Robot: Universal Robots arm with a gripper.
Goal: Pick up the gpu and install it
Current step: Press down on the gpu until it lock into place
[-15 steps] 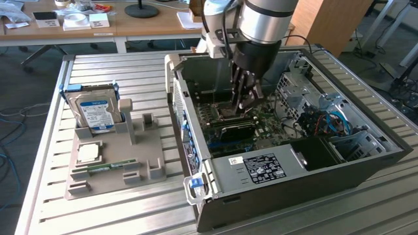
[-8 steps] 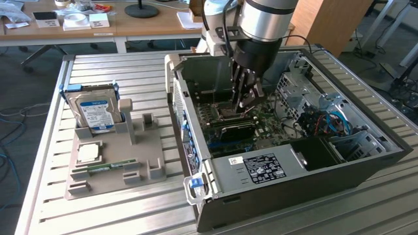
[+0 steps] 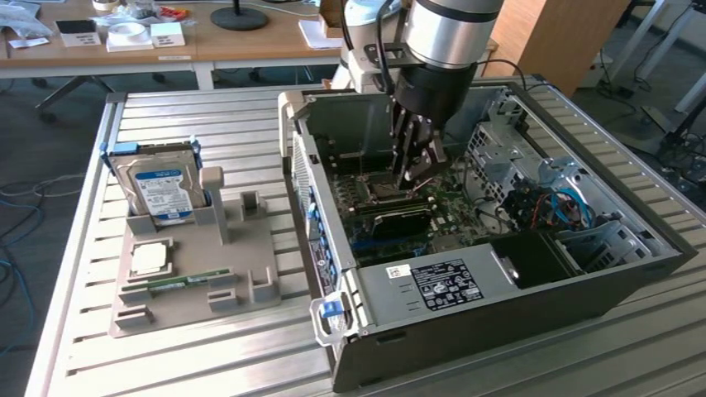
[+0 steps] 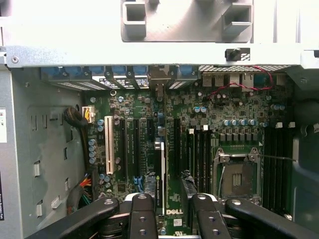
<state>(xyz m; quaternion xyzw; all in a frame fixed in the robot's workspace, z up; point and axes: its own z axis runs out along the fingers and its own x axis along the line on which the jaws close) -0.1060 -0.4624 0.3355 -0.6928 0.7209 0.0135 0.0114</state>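
— One thing first: where is the thin flat expansion card, the gpu [image 4: 159, 167]?

— Inside the open grey-and-black tower computer case [image 3: 485, 298]. From the wrist view it shows edge-on, standing upright in the row of long black slots on the green motherboard [image 4: 199, 119], a few slots right of the white slot [image 4: 108, 144]. A small printed label runs along its upper edge.

— And the black two-finger gripper [image 3: 419, 175]?

— It hangs on the silver arm, reaching down into the case above the motherboard. In the wrist view the gripper [image 4: 169, 199] straddles the card's line, one finger to each side.

— Is it clamped on the card?

— No, the jaws stand spread. Bare board shows between the card and the black-padded fingertip [image 4: 187, 181] on one side. Whether the other finger touches the card I cannot tell.

— What lies outside the case?

— On the slatted metal table [image 3: 198, 124], towards the exterior view's left, sits a grey plastic parts stand [image 3: 248, 248]. A silver hard drive with a blue label [image 3: 164, 188] leans upright in its rear cradle. A square silver processor chip [image 3: 151, 258] lies flat on it, and a narrow green memory stick [image 3: 182, 281] lies just beside the chip.

— Anything behind that?

— A wooden desk [image 3: 221, 45] with small white boxes, well apart from the case.
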